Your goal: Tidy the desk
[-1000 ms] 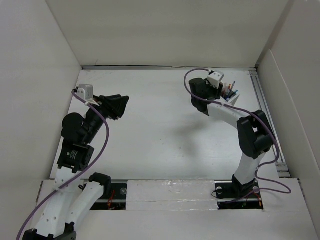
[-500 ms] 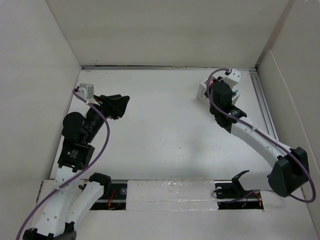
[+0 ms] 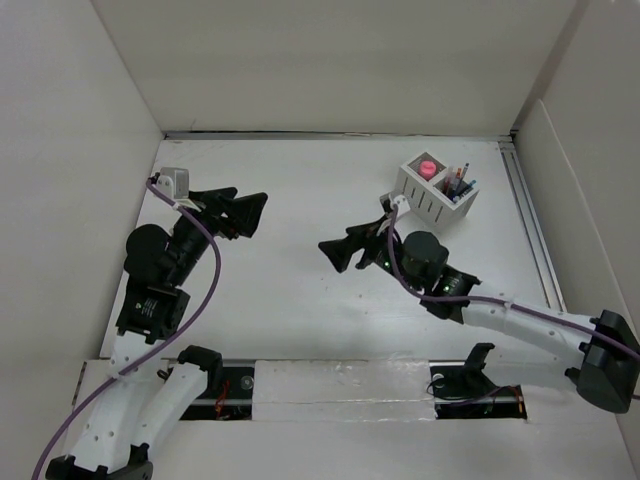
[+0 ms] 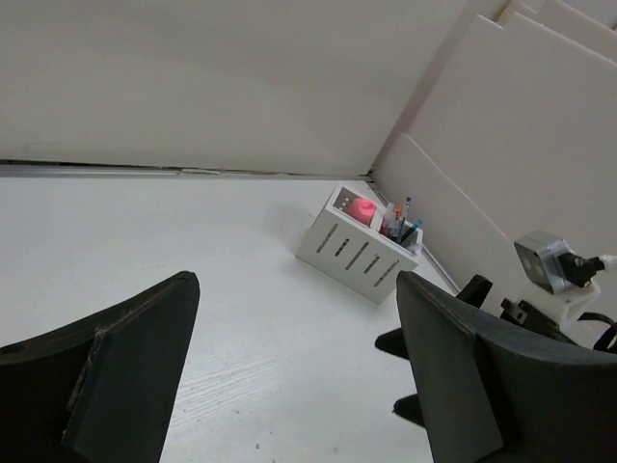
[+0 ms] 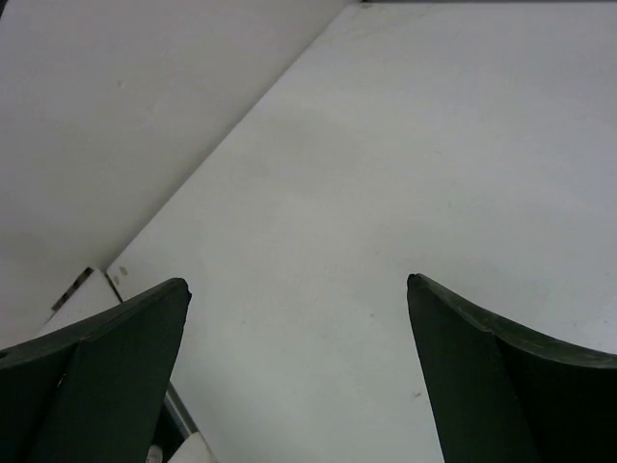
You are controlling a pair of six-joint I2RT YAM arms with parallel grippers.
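White desk carries the organizer at upper right, nearer your right gripper (jaws apart, aimed left, away from it) than your left gripper, likewise spread.

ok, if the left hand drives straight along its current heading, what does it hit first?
Probably the white back wall; the open left hand is level and high enough to pass over the white slotted organizer box. Depth is unclear, so it could slip past to the white back wall.
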